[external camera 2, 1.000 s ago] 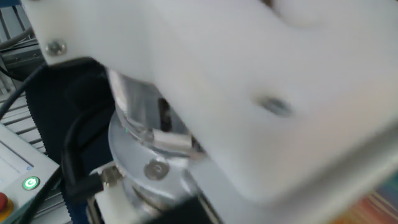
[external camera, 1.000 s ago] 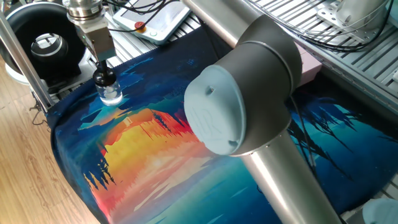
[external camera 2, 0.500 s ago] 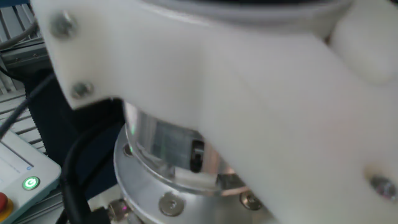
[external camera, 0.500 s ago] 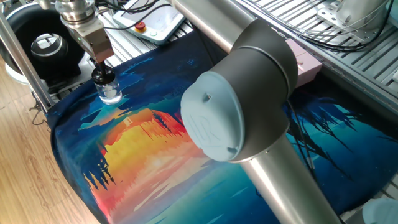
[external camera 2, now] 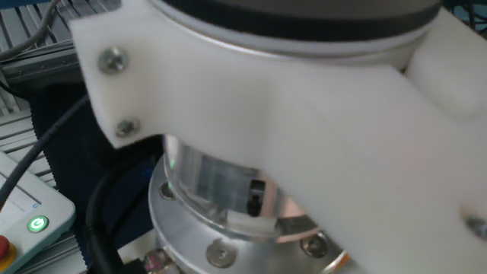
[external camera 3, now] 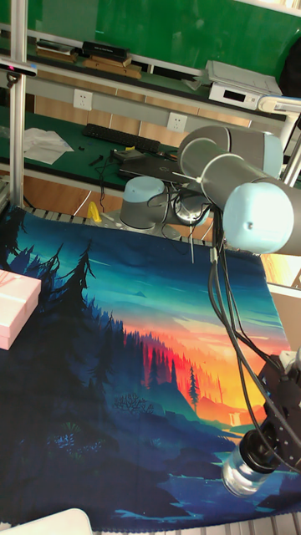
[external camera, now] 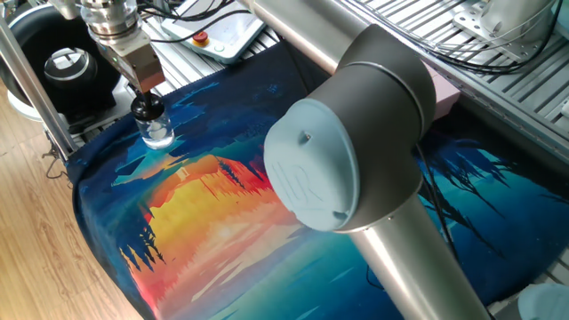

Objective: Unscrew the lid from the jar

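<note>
Fingers (external camera: pixel 145 92) closed on lid (external camera: pixel 148 108) | jar (external camera: pixel 158 132) upright | other fixed view blocked

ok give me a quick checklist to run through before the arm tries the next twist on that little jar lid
1. Jar upright on the painted mat: ok.
2. Lid on the jar's neck: ok, it sits there.
3. Gripper over the lid: ok, right above it.
4. Fingers closed on the lid: cannot tell, the contact is too small to read.
5. Jar held against turning: not ok, nothing visible braces it.
6. Black ring device clear of the gripper: ok, apart behind the frame.
</note>
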`<state>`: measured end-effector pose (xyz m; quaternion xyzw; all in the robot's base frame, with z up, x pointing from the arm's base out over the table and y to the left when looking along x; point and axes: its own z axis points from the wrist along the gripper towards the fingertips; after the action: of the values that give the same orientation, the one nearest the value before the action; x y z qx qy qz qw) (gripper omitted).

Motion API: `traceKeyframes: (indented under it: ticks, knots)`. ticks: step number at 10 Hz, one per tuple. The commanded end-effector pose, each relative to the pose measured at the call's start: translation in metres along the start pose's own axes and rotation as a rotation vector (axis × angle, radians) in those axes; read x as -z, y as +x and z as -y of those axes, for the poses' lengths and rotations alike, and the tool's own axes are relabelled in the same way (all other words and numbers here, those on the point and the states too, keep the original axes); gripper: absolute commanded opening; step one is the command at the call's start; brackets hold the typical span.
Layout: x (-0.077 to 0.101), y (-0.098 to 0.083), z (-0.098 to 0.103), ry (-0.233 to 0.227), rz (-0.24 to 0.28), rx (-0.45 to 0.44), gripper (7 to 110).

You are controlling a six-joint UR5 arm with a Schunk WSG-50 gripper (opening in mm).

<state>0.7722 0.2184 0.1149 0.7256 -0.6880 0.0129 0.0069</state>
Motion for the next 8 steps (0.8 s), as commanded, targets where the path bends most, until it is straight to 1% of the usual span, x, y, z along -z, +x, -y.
traceKeyframes:
  ticks: [1,3,4,5,6,7,8]
  knots:
    - [0.011,-0.002,-0.008,-0.004,0.01,-0.022,44]
    - [0.017,-0.002,-0.014,-0.01,0.02,-0.054,44]
    - [0.017,-0.001,-0.017,-0.011,0.023,-0.075,44]
    - [0.017,0.0,-0.016,0.005,0.039,-0.119,44]
    - [0.018,-0.007,-0.01,0.027,0.092,-0.174,44]
    - [0.02,-0.004,-0.003,0.045,0.103,-0.227,44]
    - [0.022,-0.007,0.003,0.065,0.128,-0.291,44]
